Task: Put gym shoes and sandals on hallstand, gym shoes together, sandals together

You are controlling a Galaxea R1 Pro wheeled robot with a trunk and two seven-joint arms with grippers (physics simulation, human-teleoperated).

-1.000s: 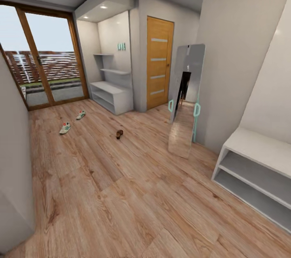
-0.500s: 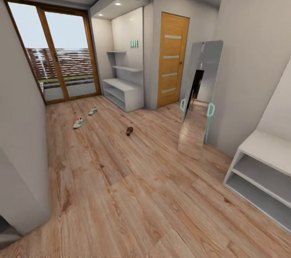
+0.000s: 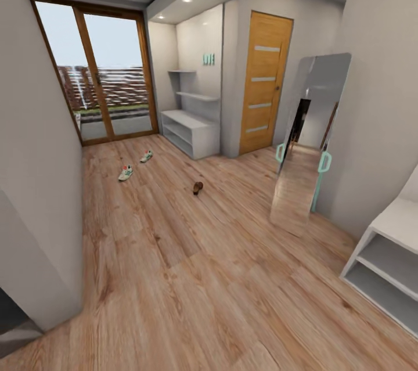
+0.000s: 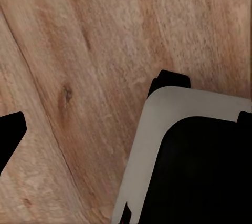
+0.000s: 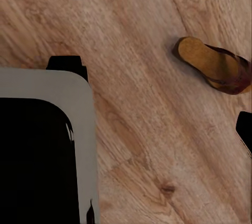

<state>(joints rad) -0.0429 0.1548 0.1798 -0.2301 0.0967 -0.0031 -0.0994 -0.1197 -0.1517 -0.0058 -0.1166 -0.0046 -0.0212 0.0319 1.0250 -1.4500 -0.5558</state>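
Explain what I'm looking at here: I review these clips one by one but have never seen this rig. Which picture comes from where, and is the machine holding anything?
These are simulator renders from a wheeled robot with two arms. The wide picture is from its head camera, looking down a corridor. On the wood floor lie two gym shoes and, further right, a brown sandal. Against the far wall stands the hallstand, a low grey-white unit with shelves above. A mirror leans on the right wall, and a similar low white bench sits at the right edge.

The two smaller pictures come from cameras near each gripper, looking down at the floor past the robot's own grey and black body. The right wrist view shows a second sandal lying on the planks. Nothing appears to be held; whether the grippers are open cannot be told.
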